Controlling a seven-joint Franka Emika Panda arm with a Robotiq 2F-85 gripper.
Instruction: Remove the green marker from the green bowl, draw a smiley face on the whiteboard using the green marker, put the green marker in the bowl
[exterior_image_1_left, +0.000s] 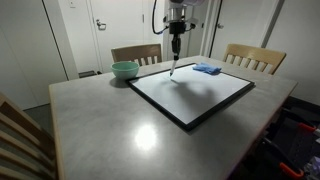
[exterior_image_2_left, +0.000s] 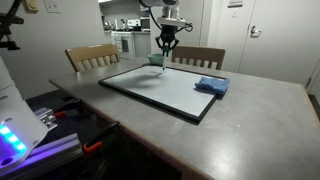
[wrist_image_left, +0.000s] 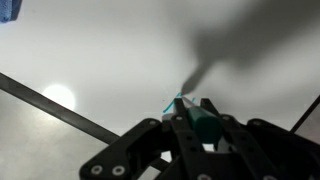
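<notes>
My gripper (exterior_image_1_left: 175, 47) is shut on the green marker (wrist_image_left: 192, 118) and holds it upright, tip down at the far part of the whiteboard (exterior_image_1_left: 200, 95). In the wrist view a short green stroke shows on the board right at the marker tip. The whiteboard, white with a thin black frame, lies flat on the table in both exterior views (exterior_image_2_left: 150, 88). The pale green bowl (exterior_image_1_left: 125, 70) stands just off the board's corner; in an exterior view it sits behind the gripper (exterior_image_2_left: 156, 59), partly hidden.
A blue cloth pad (exterior_image_1_left: 207, 69) lies on the board's far corner, also in an exterior view (exterior_image_2_left: 211, 86). Wooden chairs (exterior_image_1_left: 136, 53) (exterior_image_1_left: 254, 58) stand at the grey table's (exterior_image_1_left: 100, 120) far sides. Equipment sits beside the table (exterior_image_2_left: 40, 130).
</notes>
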